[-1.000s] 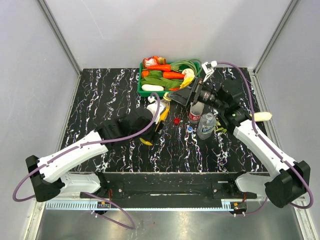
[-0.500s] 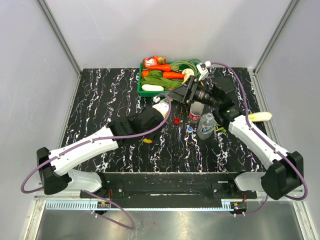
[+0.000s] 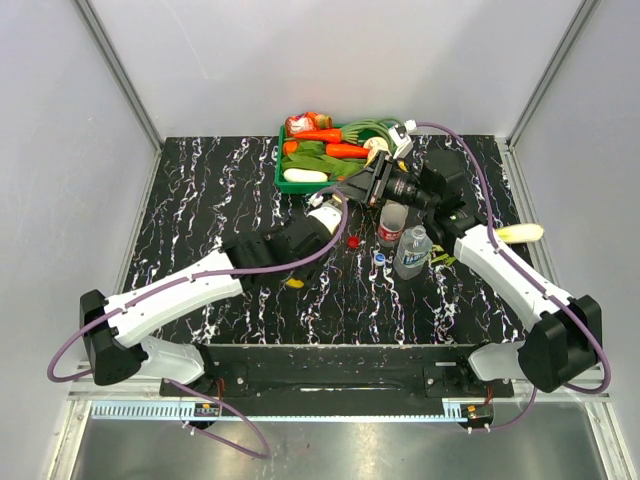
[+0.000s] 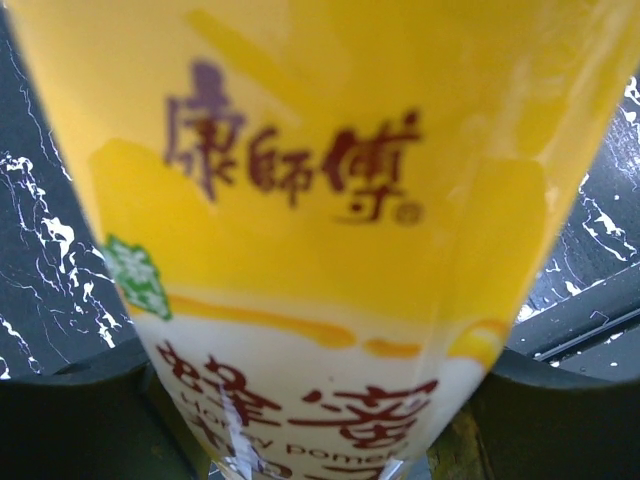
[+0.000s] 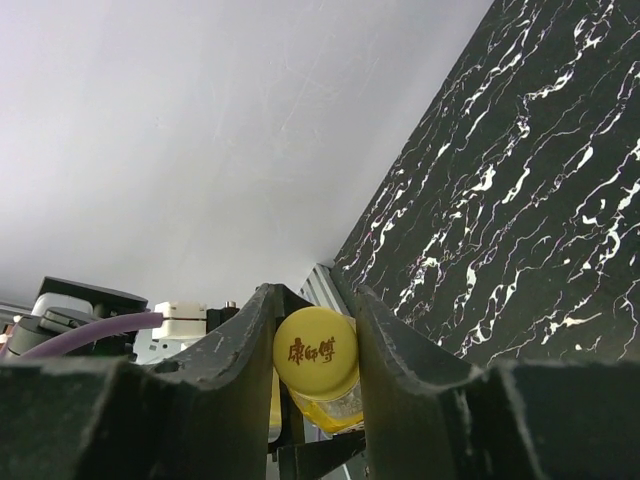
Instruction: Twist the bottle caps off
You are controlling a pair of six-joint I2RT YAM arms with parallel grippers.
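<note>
The orange-yellow juice bottle (image 4: 320, 200) fills the left wrist view, and my left gripper (image 4: 320, 425) is shut on its body. In the top view this gripper (image 3: 325, 215) holds the bottle tilted above the table, top end toward my right gripper (image 3: 352, 190). In the right wrist view, my right gripper (image 5: 318, 345) is shut on the bottle's yellow cap (image 5: 317, 350). A red cap (image 3: 352, 240) and a blue cap (image 3: 380, 258) lie loose on the table. The red-label bottle (image 3: 390, 228) and the blue-label bottle (image 3: 412, 250) stand upright beside them.
A green tray (image 3: 284, 172) of toy vegetables stands at the back, just behind both grippers. The juice bottle's yellow lower end shows under the left arm. A pale oblong item (image 3: 525, 232) lies near the right table edge.
My right gripper has closed from wide open onto the yellow cap. The left arm kept holding the juice bottle.
</note>
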